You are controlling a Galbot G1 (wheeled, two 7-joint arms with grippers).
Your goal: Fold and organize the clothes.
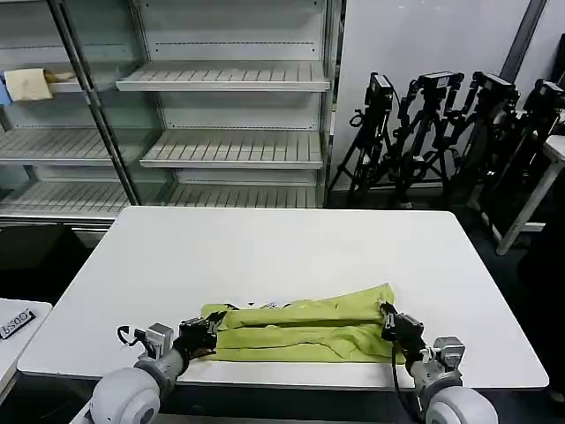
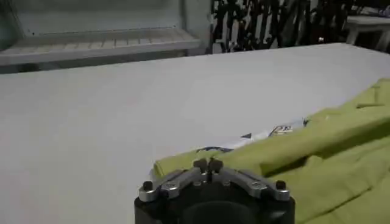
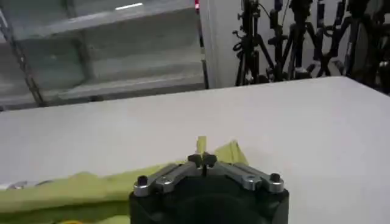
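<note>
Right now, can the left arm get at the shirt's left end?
Probably yes: the left pincer sits at the left end of the T-shirt near the front table edge, fingers closed at the fabric fold, nothing between. The right pincer sits at the other end.

You have open counter (image 1: 282, 247) beyond the T-shirt (image 1: 300, 329), which lies bunched along the near edge. Shelving (image 1: 221, 115) and tripods (image 1: 441, 132) stand past the counter's far edge, well apart.

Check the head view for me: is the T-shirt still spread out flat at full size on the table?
No: the T-shirt lies gathered into a long narrow band along the table's near edge, with the left gripper and right gripper at its two ends.
</note>
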